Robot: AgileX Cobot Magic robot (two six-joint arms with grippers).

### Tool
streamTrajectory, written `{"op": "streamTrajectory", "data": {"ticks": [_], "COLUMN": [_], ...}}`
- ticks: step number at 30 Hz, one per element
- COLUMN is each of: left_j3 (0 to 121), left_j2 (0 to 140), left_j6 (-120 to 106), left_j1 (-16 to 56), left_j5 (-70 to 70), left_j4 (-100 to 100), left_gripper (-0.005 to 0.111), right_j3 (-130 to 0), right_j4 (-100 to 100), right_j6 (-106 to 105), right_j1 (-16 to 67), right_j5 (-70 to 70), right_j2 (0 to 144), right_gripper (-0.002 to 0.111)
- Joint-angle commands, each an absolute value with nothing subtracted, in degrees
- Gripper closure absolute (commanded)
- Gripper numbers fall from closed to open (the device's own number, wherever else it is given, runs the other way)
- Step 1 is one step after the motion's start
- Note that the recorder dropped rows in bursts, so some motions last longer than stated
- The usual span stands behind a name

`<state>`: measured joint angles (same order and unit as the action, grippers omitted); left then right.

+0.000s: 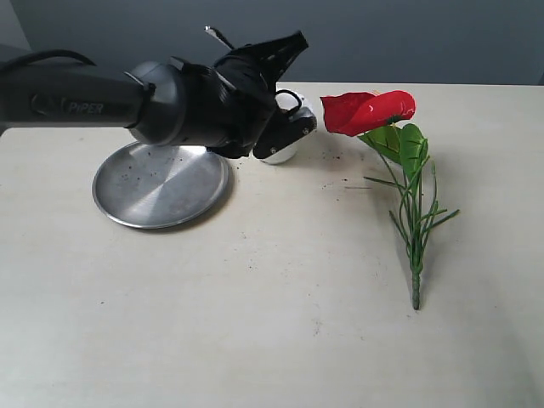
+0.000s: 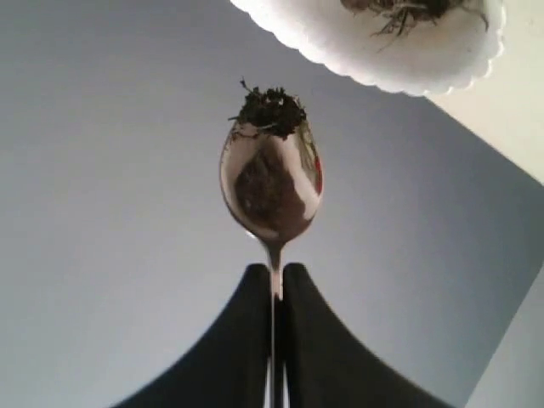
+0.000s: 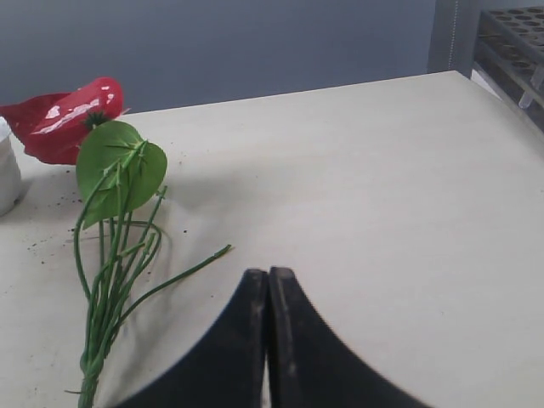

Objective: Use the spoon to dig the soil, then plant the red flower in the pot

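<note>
Two claws are showing, each in its own wrist view. The left claw [image 2: 274, 272] is clamping the thin handle of the spoon [image 2: 272, 187] between its fingers, and the spoon is pointing away from the wrist with its bowl in the air. A small dark heap of the soil [image 2: 270, 110] is sitting on the far tip of the bowl, close to the wavy rim of the pot [image 2: 382, 51] but not touching it. Something dark is lying inside the pot — probably more soil, though the frame is cutting it off.

In the exterior view the left arm is hiding most of the pot [image 1: 285, 153], which is standing on the table [image 1: 272, 323] between the steel plate [image 1: 161, 183] and the red flower [image 1: 370, 110]. The flower is lying flat on the table — bloom near the pot, stem pointing away.

The right claw [image 3: 269, 276] is pressed together and holding nothing, hovering over bare table near the flower's stem.
</note>
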<state>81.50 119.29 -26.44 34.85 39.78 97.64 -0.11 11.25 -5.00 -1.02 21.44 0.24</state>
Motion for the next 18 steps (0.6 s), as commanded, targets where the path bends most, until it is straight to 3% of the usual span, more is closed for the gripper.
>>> {"op": "streamTrajectory", "data": {"ticks": [1, 18], "left_j3": [81.74, 81.74], "left_j2": [118.56, 118.56], "left_j6": [-24.14, -4.32], "left_j1": [36.15, 37.2], "left_j5": [38.31, 37.92], "left_j4": [94.95, 90.82], "left_gripper": [0.106, 0.106], "right_j3": [0.0, 0.0], "right_j4": [11.0, 11.0], "right_j6": [-5.06, -5.06], "right_j1": [-0.99, -0.99], "right_j5": [20.84, 20.84], "right_j2": [0.0, 0.0], "right_gripper": [0.108, 0.108]}}
